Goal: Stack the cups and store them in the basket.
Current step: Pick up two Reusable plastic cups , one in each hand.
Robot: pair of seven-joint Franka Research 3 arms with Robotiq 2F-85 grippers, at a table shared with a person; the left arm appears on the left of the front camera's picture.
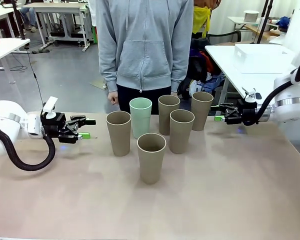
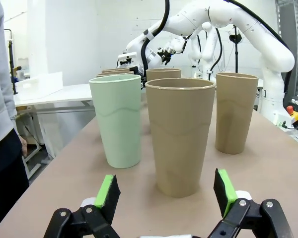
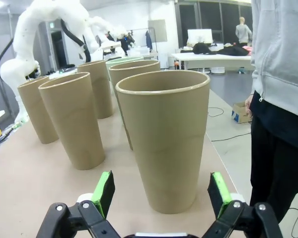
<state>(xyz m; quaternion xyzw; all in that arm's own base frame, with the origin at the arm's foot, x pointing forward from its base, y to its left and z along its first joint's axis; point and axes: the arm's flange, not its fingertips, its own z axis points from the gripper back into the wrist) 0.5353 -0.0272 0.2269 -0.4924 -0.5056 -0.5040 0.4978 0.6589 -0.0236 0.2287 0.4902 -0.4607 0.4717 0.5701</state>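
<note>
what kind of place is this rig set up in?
Probably a robotics lab in an open hall: white work tables around, a red emergency-stop button, and cables trailing on the grey floor.

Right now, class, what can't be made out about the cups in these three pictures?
Front view: cup floors, hidden by their own walls, as in the nearest tan cup.
Left wrist view: rear cups, mostly behind the mint cup and a front tan cup.
Right wrist view: mint cup, nearly all behind tan cups.
</note>
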